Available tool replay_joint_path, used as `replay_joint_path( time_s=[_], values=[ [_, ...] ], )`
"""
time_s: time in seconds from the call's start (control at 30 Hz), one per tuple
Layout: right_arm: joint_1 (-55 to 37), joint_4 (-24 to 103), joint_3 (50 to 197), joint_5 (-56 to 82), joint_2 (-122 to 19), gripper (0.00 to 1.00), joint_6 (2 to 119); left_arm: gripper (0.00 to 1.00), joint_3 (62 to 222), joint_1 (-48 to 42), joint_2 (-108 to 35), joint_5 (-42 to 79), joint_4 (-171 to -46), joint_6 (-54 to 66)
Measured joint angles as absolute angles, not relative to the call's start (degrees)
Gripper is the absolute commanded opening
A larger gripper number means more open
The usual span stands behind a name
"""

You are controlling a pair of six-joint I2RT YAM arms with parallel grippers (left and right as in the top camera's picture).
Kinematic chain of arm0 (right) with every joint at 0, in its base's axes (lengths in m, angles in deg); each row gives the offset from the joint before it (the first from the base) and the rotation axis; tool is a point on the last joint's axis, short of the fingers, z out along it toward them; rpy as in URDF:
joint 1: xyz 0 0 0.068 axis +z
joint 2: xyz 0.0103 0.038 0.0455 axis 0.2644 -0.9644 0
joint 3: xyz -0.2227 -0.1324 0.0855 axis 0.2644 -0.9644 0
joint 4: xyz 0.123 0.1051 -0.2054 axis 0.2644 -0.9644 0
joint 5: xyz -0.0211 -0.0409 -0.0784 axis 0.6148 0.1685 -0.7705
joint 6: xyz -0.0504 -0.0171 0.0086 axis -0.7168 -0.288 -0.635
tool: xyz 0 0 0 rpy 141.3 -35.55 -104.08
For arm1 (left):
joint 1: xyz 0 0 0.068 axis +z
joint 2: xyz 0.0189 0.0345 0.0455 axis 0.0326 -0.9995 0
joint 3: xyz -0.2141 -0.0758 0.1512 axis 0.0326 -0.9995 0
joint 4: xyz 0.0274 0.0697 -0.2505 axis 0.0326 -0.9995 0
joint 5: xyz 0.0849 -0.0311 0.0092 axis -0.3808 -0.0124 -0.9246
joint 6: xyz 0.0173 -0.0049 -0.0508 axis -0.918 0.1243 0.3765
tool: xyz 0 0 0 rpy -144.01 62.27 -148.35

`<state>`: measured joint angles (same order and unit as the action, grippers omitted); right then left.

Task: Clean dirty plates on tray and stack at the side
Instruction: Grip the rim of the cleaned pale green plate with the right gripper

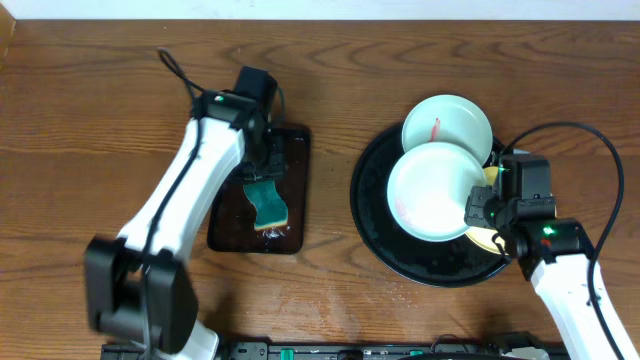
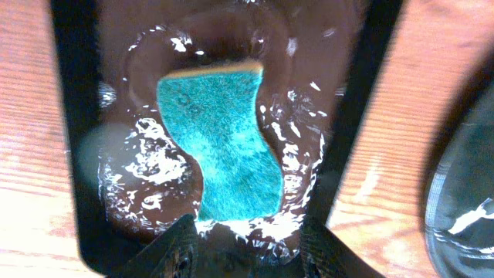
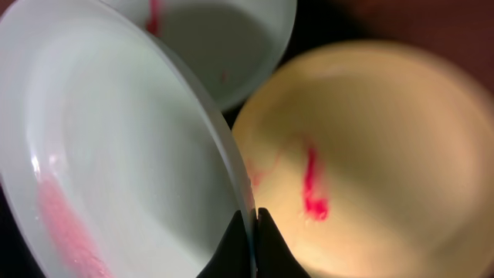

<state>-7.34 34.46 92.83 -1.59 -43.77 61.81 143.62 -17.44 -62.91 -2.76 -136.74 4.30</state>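
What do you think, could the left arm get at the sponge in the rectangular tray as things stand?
Probably yes: the left fingers hang open directly over the sponge, which lies uncovered in the rectangular tray.

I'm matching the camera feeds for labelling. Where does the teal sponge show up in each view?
Overhead: the sponge lies in the wet rectangular tray, left of centre.
Left wrist: the sponge fills the middle, between the tray's dark walls.
Right wrist: not in it; the right gripper pinches a mint plate there.
Shared landmark: the rectangular tray, in overhead and left wrist.
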Motion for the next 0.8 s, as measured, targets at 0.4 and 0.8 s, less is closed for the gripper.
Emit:
replay_joint_path(
  time_s=[0.4, 0.8],
  values=[
    [16.2, 41.63, 94.79, -32.85, -41.74, 0.01, 54.33, 0.61, 143.64, -17.44, -46.8, -2.54, -138.73, 4.21],
    [28.96, 46.72, 94.79, -46.9, -41.89, 0.01, 38.29, 0.82, 143.62, -17.44, -44.79, -2.32, -138.84, 4.21]
  ],
)
